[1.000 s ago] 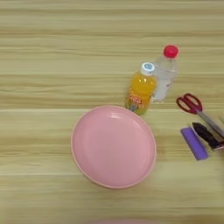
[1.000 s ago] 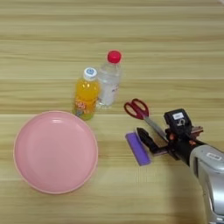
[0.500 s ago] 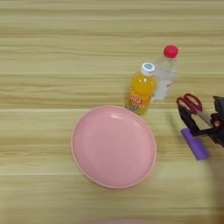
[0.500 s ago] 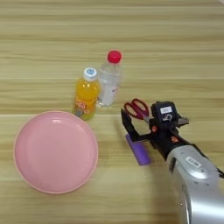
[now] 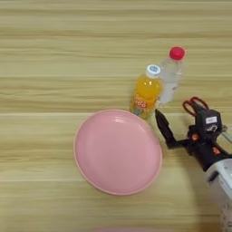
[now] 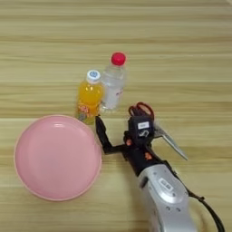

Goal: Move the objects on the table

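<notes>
- Table (image 5: 54, 54): a wide light wooden top with horizontal tan grain is filling both views. Nothing of the room beyond it is being shown.
- Round pink plate (image 6: 56, 156): taken as the landmark here. It is lying flat on the wood with nothing being carried on it.
- Right arm: the silver forearm is being brought in from the bottom edge, to the right of the plate. The gripper (image 6: 118, 136) is hovering just beside the plate's right rim. One black finger (image 6: 101, 132) is reaching toward the plate, and the other is being hidden under the labelled housing. The two are judged to be standing apart, with nothing being held between them.
- Clear red-capped bottle (image 6: 113, 84): standing upright, up and to the right of the plate.
- Small orange-juice bottle (image 6: 89, 97): standing upright just beyond the plate's upper right rim, touching or nearly touching the clear bottle.
- Scissors (image 6: 156, 127): lying flat to the right of the plate, partly covered by the gripper. Red loops are pointing away, blades trailing down-right.
- Step in hand, as a judgement: the orange-juice bottle is probably being approached. The fingers should be brought astride the orange-juice bottle, which could be tipped.
</notes>
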{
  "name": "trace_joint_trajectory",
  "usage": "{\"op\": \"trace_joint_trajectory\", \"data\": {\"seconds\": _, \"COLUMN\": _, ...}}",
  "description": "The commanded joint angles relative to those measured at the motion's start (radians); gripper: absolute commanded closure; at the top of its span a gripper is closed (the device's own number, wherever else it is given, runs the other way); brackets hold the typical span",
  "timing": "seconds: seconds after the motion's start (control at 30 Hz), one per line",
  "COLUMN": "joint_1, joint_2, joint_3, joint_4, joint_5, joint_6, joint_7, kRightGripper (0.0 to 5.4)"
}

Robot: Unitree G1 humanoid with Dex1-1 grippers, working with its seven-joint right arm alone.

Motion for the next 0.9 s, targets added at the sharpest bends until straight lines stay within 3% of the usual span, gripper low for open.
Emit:
{"op": "trace_joint_trajectory", "data": {"seconds": 0.03, "joint_1": -0.043, "joint_2": 0.005, "joint_3": 0.015, "joint_4": -0.056, "joint_5": 0.000, "joint_6": -0.046, "joint_7": -0.023, "kRightGripper": 0.03}}
{"op": "trace_joint_trajectory", "data": {"seconds": 0.3, "joint_1": -0.104, "joint_2": -0.013, "joint_3": 0.074, "joint_4": -0.034, "joint_5": -0.027, "joint_6": -0.042, "joint_7": -0.015, "kRightGripper": 0.03}}
{"op": "trace_joint_trajectory", "data": {"seconds": 0.9, "joint_1": -0.277, "joint_2": -0.037, "joint_3": 0.087, "joint_4": 0.084, "joint_5": -0.030, "joint_6": -0.029, "joint_7": -0.004, "kRightGripper": 0.03}}
